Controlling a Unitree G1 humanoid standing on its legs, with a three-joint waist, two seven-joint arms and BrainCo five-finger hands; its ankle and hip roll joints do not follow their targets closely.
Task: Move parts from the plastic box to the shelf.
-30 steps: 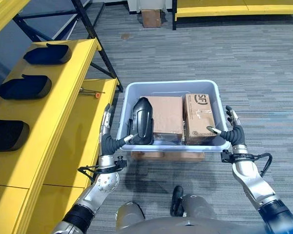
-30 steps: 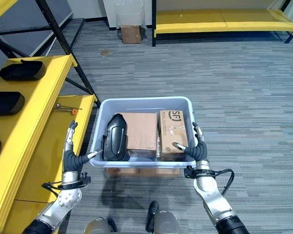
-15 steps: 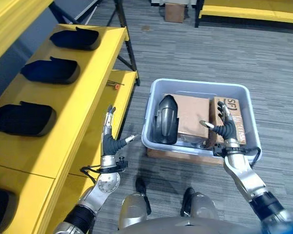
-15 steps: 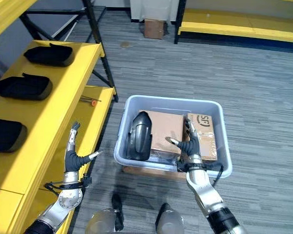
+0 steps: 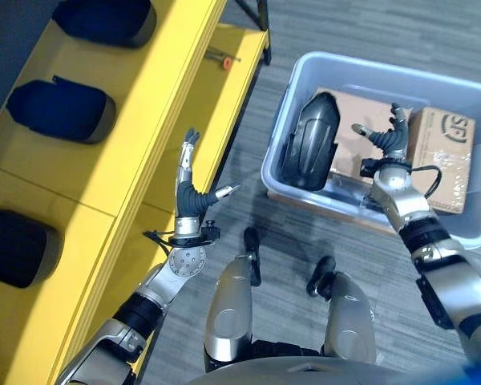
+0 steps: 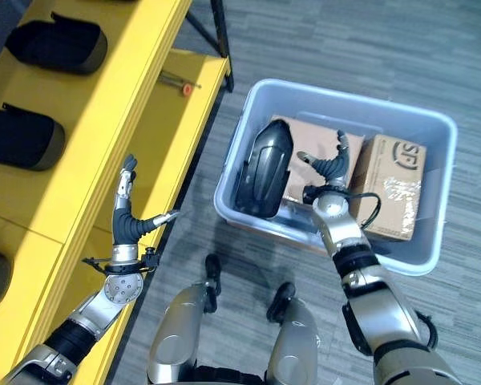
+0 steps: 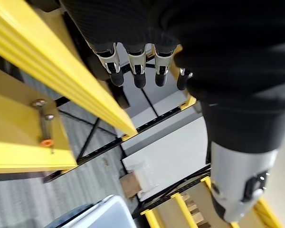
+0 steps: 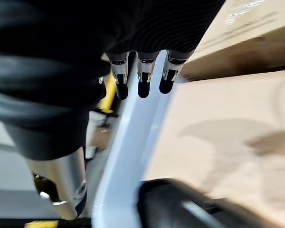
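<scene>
Left eye view: black part (image 5: 308,142) stands lengthwise in plastic box (image 5: 321,66), narrow end up; right hand (image 5: 387,142) spread to its right.

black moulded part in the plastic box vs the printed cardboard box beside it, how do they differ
The black moulded part is dark, rounded and glossy; the printed cardboard box is brown, flat-sided and taped. The black part leans against the box's left wall by the shelf; the printed carton lies flat at the right end. The black part is long and tapered; the carton is blocky. Both sit in the pale blue plastic box, untouched by the right hand above the plain carton between them.
</scene>
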